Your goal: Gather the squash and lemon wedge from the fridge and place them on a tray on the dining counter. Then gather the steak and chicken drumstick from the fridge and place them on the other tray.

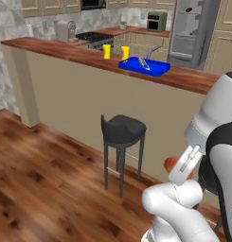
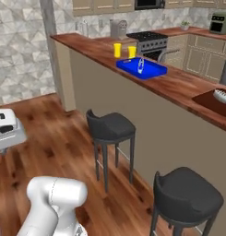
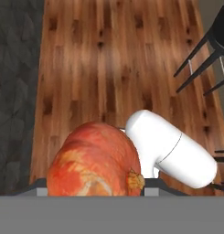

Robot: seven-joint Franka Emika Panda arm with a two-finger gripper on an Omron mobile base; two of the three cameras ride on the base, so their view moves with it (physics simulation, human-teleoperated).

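While the hand view looks down at the wood floor [image 3: 109,59], we see the squash [image 3: 95,162] sitting right at the gripper [image 3: 93,192], an orange, mottled, rounded body bulging up from the bottom edge. Its small tan stem nub points toward the lower right of that view, next to the white arm link, so its axis seems to run roughly left-right across the view; the squash looks nearly round, so we can't call a clear long axis. Fingertips are hidden behind the squash, but it fills the space between them and hangs over bare floor, so we read the jaws as clamped on the squash.

From the left base view a bit of orange [image 1: 172,164] peeks out beside the white hand, low, in front of the beige base of the dining counter [image 1: 56,49] and well below its top.

On the counter top, the tray [image 1: 145,66] is bright blue, with a small pale thing in it that we can't identify. Two yellow cups [image 1: 115,52] stand just beside the tray. The other tray [image 2: 213,103], dark brown, lies further along the counter in the right base view, with a pale object at its edge. The fridge [image 1: 193,28] stands behind the counter, grey. Black stools [image 2: 110,126] stand on the floor along the counter base.
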